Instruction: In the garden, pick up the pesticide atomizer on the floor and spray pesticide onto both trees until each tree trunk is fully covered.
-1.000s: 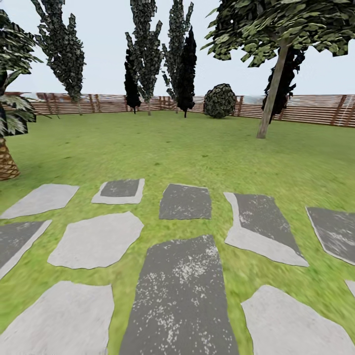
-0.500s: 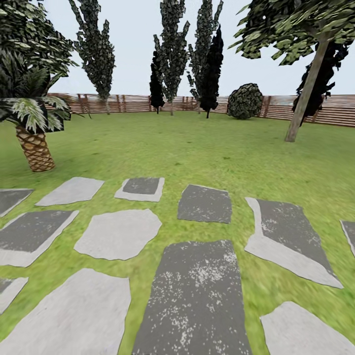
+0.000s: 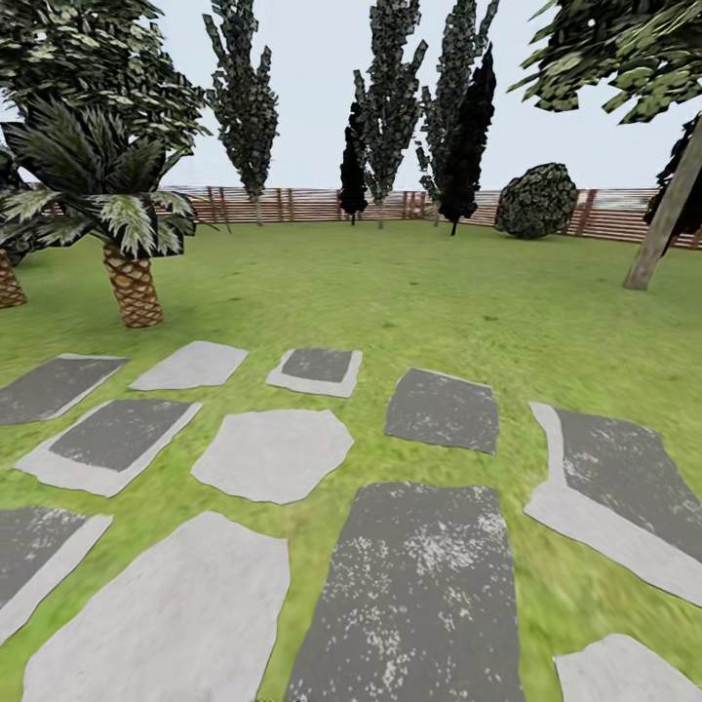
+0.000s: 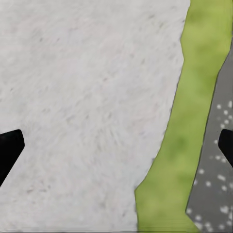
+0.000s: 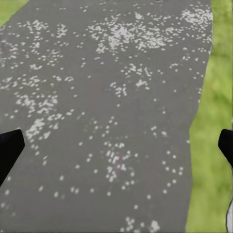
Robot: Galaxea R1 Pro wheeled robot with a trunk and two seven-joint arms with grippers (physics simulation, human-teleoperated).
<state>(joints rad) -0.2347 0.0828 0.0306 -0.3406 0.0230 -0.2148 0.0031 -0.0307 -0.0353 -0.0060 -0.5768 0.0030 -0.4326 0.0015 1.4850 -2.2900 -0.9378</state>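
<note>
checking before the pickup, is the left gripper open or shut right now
Open. In the left wrist view the two dark fingertips sit at opposite edges, wide apart, with nothing between them but pale paving stone, a grass strip and part of a dark slab.

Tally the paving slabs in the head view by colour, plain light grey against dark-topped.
Light grey slabs: 4
Dark-topped slabs: 7 (five of them with a light border or edge)
Total: 11

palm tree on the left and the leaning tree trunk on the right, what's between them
In the head view, only open lawn lies between the palm tree and the leaning trunk.
</note>
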